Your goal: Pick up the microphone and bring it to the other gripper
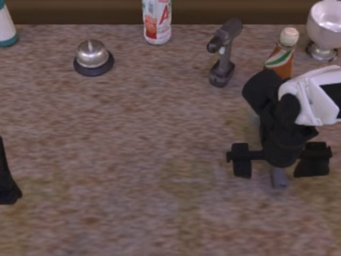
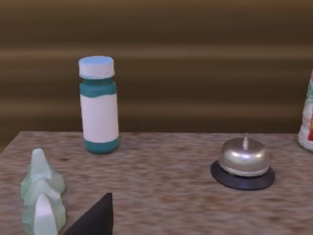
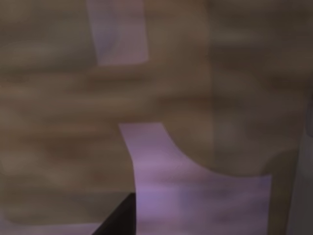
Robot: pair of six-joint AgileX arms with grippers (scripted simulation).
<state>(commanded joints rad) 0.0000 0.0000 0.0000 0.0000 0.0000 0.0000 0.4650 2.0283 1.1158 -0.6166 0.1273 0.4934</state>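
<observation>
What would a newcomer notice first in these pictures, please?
The right gripper is down over the microphone near the table's right side. Along the far edge stand a silver bell and a dark drill; the left gripper sits parked at the left edge.

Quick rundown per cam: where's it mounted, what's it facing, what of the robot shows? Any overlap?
Top: overhead, looking down at the table; right gripper over the microphone, left gripper parked at the left edge.
Left wrist: low, facing the bell and white-capped teal bottle; a black fingertip shows.
Right wrist: close on the tabletop; one dark fingertip.
Shared: bell, top and left wrist.
</observation>
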